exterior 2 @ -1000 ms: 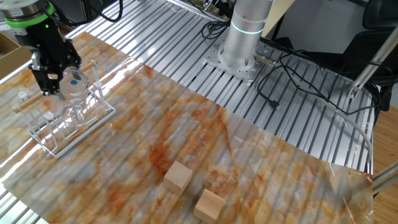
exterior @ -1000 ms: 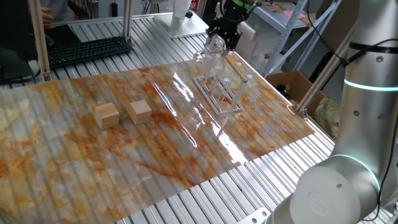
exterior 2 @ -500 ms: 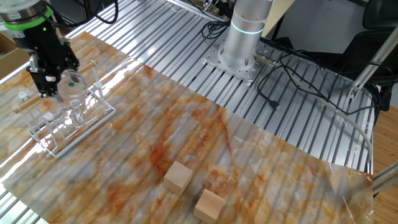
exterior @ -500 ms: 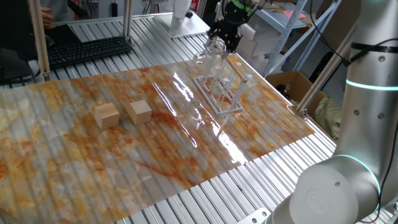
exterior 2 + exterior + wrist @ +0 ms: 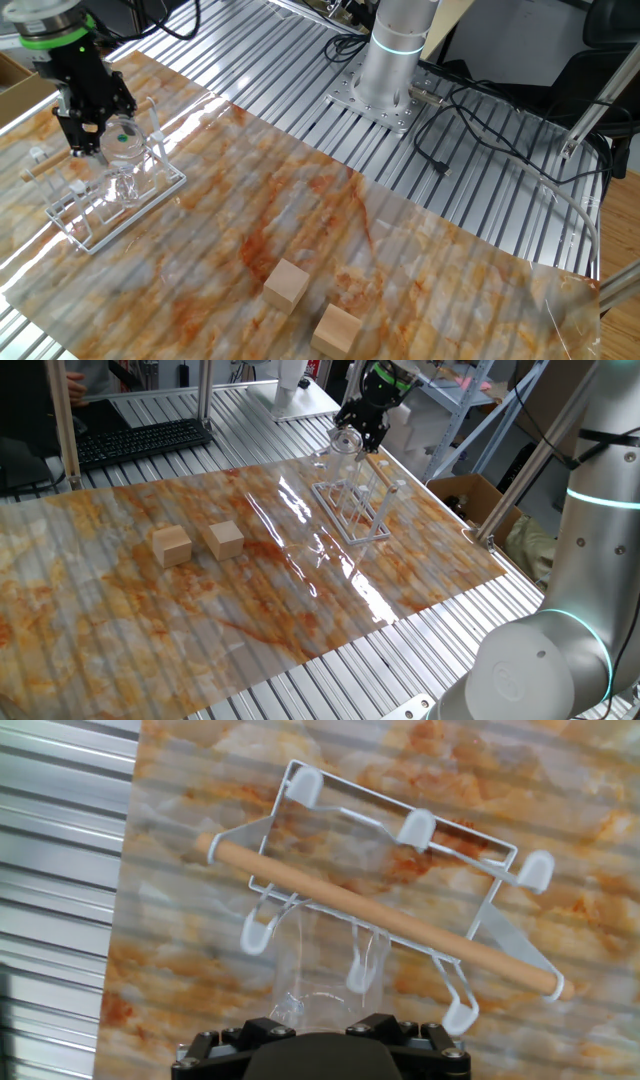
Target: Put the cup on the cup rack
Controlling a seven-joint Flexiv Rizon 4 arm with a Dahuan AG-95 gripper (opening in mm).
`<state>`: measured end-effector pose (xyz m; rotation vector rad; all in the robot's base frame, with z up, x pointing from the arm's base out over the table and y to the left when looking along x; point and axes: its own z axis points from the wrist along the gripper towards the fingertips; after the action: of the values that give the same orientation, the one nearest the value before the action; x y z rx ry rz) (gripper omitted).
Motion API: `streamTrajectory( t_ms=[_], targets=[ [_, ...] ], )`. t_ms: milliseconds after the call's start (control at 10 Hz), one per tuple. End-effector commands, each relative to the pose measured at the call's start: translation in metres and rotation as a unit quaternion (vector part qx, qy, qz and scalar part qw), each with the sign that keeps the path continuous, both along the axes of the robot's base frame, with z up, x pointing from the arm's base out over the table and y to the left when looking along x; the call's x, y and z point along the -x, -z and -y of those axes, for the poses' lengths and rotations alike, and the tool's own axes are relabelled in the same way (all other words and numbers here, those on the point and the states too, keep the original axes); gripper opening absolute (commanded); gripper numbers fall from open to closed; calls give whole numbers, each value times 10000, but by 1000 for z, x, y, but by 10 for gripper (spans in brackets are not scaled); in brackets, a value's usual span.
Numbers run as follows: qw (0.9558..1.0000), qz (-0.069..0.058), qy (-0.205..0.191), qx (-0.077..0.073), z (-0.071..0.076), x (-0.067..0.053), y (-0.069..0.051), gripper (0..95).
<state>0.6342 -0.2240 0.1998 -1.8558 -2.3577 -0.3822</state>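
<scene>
The cup (image 5: pixel 346 442) is a clear tumbler held in my gripper (image 5: pixel 360 426), its jaws well apart. It hangs right over the cup rack (image 5: pixel 354 512), a thin white wire frame with upright pegs and a wooden rod. In the other fixed view my gripper (image 5: pixel 92 128) holds the cup (image 5: pixel 122 152) over the rack (image 5: pixel 90 215), the cup reaching down among the pegs. In the hand view the cup (image 5: pixel 325 960) reaches from my gripper (image 5: pixel 320 1018) toward the rack (image 5: pixel 385 912), over a peg just below the rod. I cannot tell whether it touches a peg.
Two tan wooden cubes (image 5: pixel 172 545) (image 5: pixel 226 539) sit on the marbled mat at the left; they also show in the other fixed view (image 5: pixel 287 283) (image 5: pixel 337 329). A keyboard (image 5: pixel 140 440) lies at the back left. A cardboard box (image 5: pixel 470 495) stands off the right edge.
My gripper and the cup have shifted slightly over the rack. The cubes and the rack have not moved.
</scene>
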Motion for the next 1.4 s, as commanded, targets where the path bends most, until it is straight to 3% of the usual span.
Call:
streamTrajectory(
  t_ms=[100,900,1400],
  targets=[
    [10000,-18,-55,-19,3,-5,2,0],
    [9999,23,31,-103,9,-3,21,0],
    [10000,86,-21,-37,10,0,31,0]
  ],
)
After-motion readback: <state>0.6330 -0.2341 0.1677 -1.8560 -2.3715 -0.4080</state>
